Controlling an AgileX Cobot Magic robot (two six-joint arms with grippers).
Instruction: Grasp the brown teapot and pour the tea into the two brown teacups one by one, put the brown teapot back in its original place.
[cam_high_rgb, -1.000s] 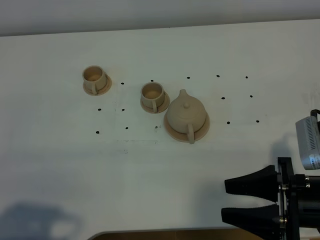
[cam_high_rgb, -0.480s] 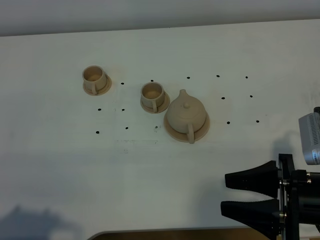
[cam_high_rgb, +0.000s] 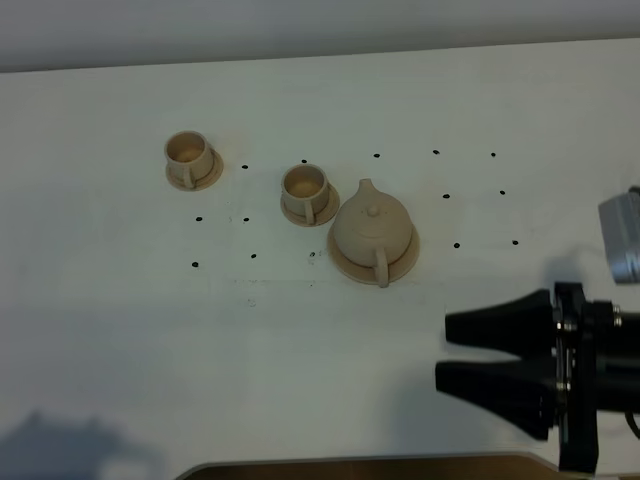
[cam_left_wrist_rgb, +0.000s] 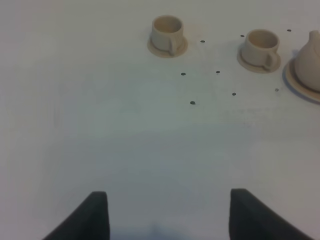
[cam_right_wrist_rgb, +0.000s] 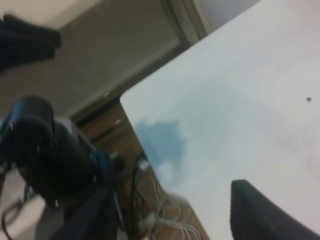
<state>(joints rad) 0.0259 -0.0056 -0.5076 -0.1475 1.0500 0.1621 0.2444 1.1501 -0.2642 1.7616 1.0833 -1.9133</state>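
From the high camera, the right gripper (cam_high_rgb: 443, 352) holds its two black fingers spread with nothing between them. The brown teapot (cam_high_rgb: 372, 230) sits on its saucer (cam_high_rgb: 340, 262) well ahead of the fingertips, the near teacup (cam_high_rgb: 305, 190) just beside it and the far teacup (cam_high_rgb: 187, 157) further off. In the left wrist view the left gripper (cam_left_wrist_rgb: 167, 200) is likewise parted and empty over the white table (cam_left_wrist_rgb: 100, 140), with both teacups far ahead of its fingertips and the teapot off to one side, cut by the frame. The right wrist view shows that gripper's fingers apart above the table's edge.
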